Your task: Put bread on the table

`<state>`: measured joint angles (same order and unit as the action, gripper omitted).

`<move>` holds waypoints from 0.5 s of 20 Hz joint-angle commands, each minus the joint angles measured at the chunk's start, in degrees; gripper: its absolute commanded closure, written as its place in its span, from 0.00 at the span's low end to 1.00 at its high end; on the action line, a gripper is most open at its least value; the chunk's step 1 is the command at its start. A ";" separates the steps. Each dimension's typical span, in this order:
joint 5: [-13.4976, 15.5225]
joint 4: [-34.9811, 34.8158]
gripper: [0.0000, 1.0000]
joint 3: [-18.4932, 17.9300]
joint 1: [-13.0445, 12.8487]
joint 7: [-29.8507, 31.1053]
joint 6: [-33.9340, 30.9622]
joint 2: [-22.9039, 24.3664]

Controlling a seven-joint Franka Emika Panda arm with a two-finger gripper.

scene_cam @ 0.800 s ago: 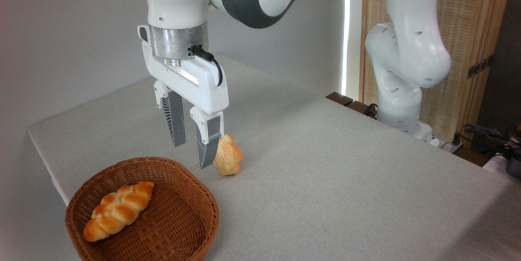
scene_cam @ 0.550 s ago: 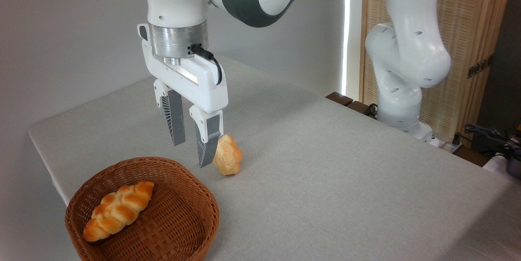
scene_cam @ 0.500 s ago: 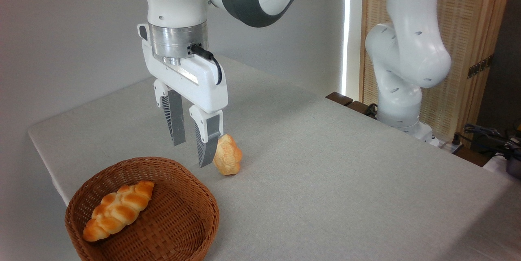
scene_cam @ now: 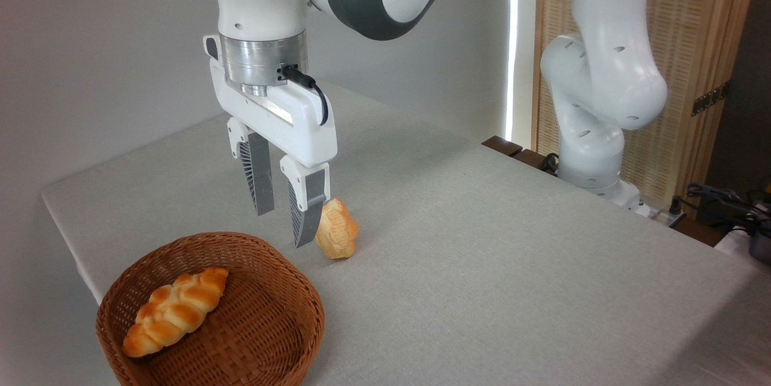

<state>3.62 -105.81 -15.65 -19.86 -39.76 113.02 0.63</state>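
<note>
Nearest, lower left of frame: round brown wicker basket, tight woven weave, low walls, sitting on the front left corner of the bench. Inside it, on the left half of the basket floor: elongated braided loaf, glossy golden-orange crust with paler seams between the knobs. It lies diagonally, lower-left end near the basket wall, upper-right end toward the basket middle. So the bread is in the basket, not on the bench top.

Bench: large rectangular top, plain light grey, fabric-like matte texture, runs from lower right back to the upper-left-centre.

Just behind the basket rim, centre-left of frame: shorter, paler lumpy roll, standing on end on the bench, slightly tilted.

Tool: white housing, two grey ribbed fingers pointing straight down, brushed metal flange above, black cable at the side. Jaws are parted with a clear gap between them, nothing held. The right finger is right in front of the left edge of the pale roll; contact vs. just overlapping in view, can't tell. Fingertips hang above the far rim of the basket, off the bench.

Loaf relative to tool: below and to the lower left of it, well apart, no contact.

Far right: white arm base and links at the far bench edge, in front of a pale woven wood-slat screen. Plain grey wall upper left.
</note>
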 commanded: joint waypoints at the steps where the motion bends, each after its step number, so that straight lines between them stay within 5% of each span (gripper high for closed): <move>1: 0.16 0.26 0.00 -0.44 -0.35 0.65 -0.44 0.51; 10: 0.16 0.26 0.00 -0.70 -0.27 0.30 -0.44 0.51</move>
<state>3.62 -105.81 -15.85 -19.83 -39.76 113.02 0.63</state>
